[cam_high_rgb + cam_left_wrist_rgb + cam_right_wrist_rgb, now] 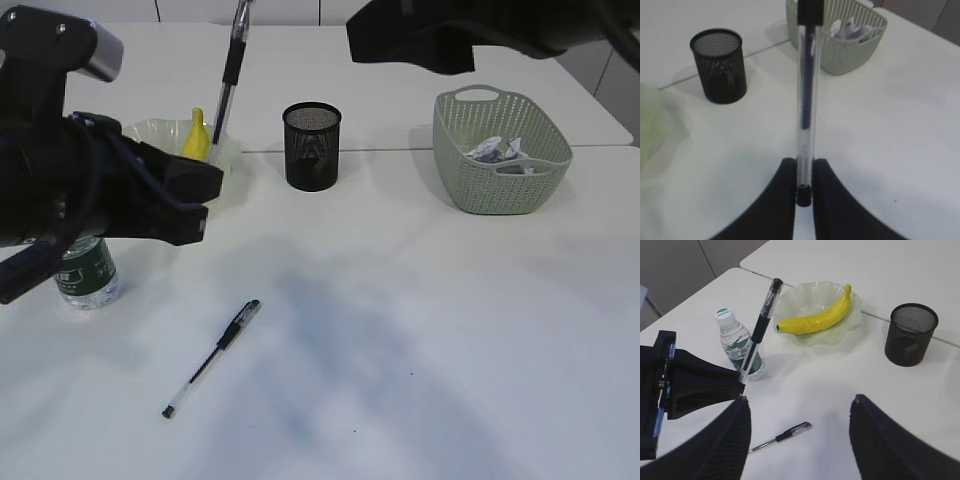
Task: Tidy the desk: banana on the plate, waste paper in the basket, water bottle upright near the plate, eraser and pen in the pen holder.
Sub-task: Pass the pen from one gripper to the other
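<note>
My left gripper [804,172] is shut on the lower end of a clear black-capped pen [806,100], holding it upright [228,85] above the table left of the black mesh pen holder [312,145]. A second pen [212,358] lies flat on the table. My right gripper [800,399] hangs open high above the table. The banana [815,317] lies in the pale green plate [810,290]. The water bottle [88,275] stands upright beside the plate. Waste paper [500,152] sits in the green basket [500,190]. A pale shape shows through the pen holder mesh [910,347]; I cannot tell whether it is the eraser.
The right arm [450,35] reaches over the table. A seam between two tabletops runs behind the pen holder. The left arm's body [60,170] hides part of the bottle and plate in the exterior view.
</note>
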